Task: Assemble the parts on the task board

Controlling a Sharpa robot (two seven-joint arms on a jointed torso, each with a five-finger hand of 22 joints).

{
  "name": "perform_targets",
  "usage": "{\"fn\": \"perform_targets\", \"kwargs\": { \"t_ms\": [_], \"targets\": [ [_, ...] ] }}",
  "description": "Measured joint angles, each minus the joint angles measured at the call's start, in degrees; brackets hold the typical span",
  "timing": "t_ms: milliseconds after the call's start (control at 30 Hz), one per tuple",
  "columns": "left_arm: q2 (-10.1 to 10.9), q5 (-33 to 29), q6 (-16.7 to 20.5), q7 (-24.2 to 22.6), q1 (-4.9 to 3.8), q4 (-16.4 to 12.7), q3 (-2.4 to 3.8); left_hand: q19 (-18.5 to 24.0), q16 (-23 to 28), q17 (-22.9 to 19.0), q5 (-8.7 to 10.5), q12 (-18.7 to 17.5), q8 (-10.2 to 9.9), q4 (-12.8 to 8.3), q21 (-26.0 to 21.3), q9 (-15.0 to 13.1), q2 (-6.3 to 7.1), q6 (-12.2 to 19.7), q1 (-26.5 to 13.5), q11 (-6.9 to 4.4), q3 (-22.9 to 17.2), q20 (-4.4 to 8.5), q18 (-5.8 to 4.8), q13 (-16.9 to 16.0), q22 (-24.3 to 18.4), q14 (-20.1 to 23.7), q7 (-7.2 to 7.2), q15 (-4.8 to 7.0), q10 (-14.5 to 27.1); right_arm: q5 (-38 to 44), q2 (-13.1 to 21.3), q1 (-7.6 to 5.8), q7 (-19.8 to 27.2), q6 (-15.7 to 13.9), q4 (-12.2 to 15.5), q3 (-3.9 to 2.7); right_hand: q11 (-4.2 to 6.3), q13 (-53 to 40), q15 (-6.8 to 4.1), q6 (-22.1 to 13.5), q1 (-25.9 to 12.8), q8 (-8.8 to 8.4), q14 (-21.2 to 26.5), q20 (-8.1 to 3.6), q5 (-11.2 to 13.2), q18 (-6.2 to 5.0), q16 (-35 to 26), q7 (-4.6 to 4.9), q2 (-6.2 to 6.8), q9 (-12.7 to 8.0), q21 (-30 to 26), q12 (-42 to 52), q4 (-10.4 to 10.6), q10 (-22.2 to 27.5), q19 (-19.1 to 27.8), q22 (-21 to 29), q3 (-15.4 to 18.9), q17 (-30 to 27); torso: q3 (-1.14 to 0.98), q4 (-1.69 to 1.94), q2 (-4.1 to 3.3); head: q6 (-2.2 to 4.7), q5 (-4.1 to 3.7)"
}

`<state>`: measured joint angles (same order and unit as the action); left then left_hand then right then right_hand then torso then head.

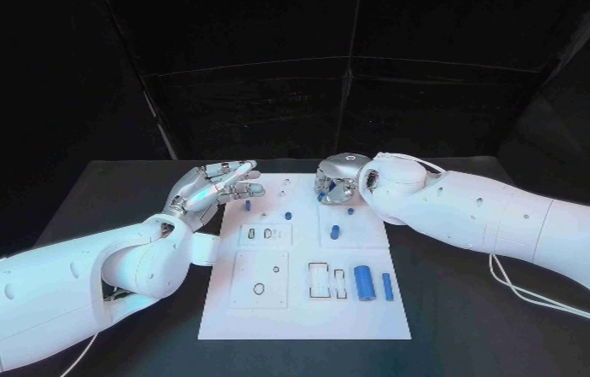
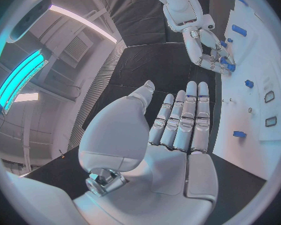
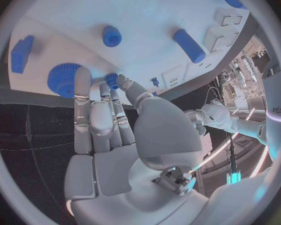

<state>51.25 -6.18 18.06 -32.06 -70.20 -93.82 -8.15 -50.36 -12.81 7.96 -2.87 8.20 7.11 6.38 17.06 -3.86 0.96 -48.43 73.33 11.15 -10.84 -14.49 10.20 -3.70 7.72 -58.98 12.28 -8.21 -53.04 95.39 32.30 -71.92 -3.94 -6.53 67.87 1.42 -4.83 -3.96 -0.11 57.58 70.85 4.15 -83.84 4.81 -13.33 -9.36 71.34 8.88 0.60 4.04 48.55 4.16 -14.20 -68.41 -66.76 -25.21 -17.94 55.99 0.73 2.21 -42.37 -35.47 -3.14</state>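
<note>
The white task board lies lengthwise in the middle of the table. My right hand hangs over the board's far end. In the right wrist view the right hand pinches a small blue toothed part between thumb and fingertip, right beside a larger blue gear. The left wrist view shows those right-hand fingers closed on the blue part at the board. My left hand floats at the board's far left corner, and its flat, empty palm has straight fingers.
A thick blue cylinder and a thin blue pin lie near the board's right edge. Small blue pieces stand mid-board. Empty slots sit nearer me. Black table surrounds the board.
</note>
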Motion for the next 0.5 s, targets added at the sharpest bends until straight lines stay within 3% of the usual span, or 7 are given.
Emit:
{"fn": "perform_targets", "kwargs": {
  "t_ms": [500],
  "targets": [
    [0.1, 0.0, 0.2, -0.1, -0.13, -0.4, 0.0, 0.0, 0.4, 0.0, 0.0, -0.3, -0.2, -0.6, -0.2, 0.0, 0.0, 0.0, 0.0, 0.0, -0.3, 0.0, 0.0, 0.0, -0.2, 0.0, 0.0, 0.0, 0.0, 0.3, -0.9, -0.07, -0.3, 1.2, -0.9, -0.05, 0.25, 0.0, 0.0, 2.4, 0.3, 0.51, 0.0, -0.02, 1.5, 0.0, 1.3, -0.15, -0.9, 0.0, 1.6, 0.0, 0.6, -1.4, 0.4, -0.8, -2.7, 0.8, 0.0, -0.04, -0.15, -0.58, 0.23]
  ]
}}
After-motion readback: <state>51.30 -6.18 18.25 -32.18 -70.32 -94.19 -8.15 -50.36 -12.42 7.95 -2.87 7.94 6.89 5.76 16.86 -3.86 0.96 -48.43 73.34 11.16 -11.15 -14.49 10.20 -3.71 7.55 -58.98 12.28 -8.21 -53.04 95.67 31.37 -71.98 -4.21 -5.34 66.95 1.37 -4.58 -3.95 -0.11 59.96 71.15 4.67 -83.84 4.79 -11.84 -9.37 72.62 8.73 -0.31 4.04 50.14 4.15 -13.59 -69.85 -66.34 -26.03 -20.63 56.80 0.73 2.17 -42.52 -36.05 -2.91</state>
